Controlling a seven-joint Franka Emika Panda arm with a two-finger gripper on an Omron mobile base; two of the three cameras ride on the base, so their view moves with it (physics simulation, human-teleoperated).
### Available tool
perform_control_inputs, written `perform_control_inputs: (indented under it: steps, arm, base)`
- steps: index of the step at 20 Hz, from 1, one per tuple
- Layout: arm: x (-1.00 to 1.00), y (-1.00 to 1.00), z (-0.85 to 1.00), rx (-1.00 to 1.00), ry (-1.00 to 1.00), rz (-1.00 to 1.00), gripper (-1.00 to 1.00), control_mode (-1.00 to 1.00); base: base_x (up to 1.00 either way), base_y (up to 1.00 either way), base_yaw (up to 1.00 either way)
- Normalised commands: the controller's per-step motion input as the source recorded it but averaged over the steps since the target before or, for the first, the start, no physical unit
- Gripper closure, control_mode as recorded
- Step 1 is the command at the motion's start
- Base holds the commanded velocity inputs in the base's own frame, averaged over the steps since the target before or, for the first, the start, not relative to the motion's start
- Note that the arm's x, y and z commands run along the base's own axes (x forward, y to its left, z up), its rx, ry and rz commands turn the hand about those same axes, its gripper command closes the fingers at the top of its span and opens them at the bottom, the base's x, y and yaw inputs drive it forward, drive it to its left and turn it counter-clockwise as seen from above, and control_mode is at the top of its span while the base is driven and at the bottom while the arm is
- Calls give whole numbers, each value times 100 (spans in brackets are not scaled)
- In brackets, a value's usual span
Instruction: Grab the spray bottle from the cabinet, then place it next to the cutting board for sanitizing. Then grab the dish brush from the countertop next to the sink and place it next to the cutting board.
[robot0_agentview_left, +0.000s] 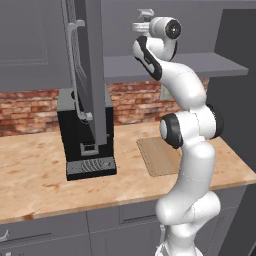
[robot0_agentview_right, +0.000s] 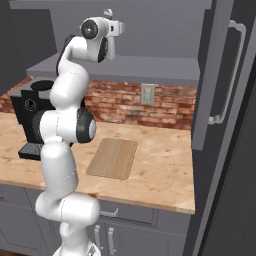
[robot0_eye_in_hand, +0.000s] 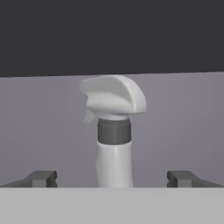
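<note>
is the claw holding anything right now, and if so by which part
Nothing is held. The claw is open, its tips standing wide on either side of the upright spray bottle in the cabinet, clear of it.

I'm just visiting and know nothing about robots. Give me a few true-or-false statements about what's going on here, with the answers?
1. The gripper is open, a finger on each side of the spray bottle. True.
2. The spray bottle is lying on its side. False: it stands upright.
3. The cutting board lies flat on the countertop. True.
4. The spray bottle already sits beside the cutting board. False: it is up in the cabinet, in front of the raised gripper.
5. The cabinet door is shut. False: it stands open.
</note>
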Motion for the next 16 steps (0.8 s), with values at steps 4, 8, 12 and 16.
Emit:
perform_control_inputs:
  steps: [4, 8, 12, 16]
  arm:
    - [29, 0, 0, 0, 0, 0, -100, -100]
    - [31, 0, 0, 0, 2, 0, -100, -100]
    - [27, 0, 0, 0, 1, 0, -100, -100]
    - [19, 4, -1, -1, 0, 0, 100, -100]
  base:
    - [0, 0, 0]
    - [0, 0, 0]
    - [0, 0, 0]
    - [0, 0, 0]
